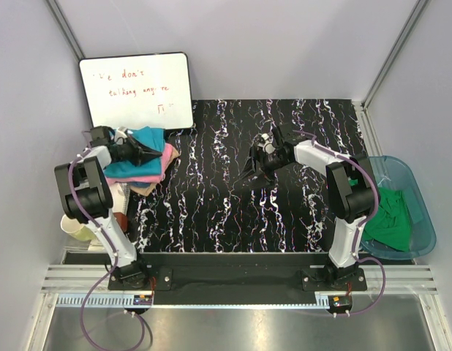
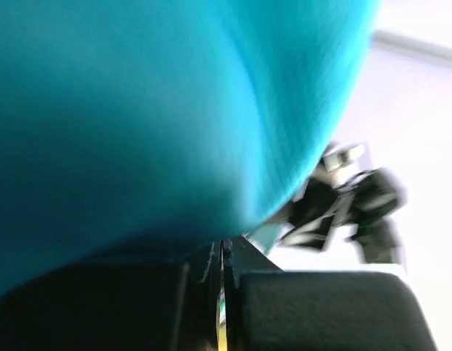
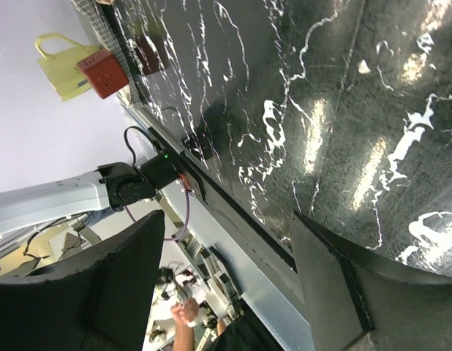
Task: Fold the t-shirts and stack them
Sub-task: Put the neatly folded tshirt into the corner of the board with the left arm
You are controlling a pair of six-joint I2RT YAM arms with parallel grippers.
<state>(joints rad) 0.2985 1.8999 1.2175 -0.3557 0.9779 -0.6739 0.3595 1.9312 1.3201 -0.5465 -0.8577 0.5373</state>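
The counter [image 3: 343, 110] is glossy black, veined white, throwing back light — the teal t-shirt [image 1: 131, 170] at nine o'clock is soft matt cloth. At three o'clock, the tub [image 1: 423, 219] is translucent blue plastic.

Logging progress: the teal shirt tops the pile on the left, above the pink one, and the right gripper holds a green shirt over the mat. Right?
Not quite. The right gripper holds nothing: the right wrist view shows it open over the black mat. The green shirt lies in the blue tub. The teal shirt does top the pile, above the pink shirt.
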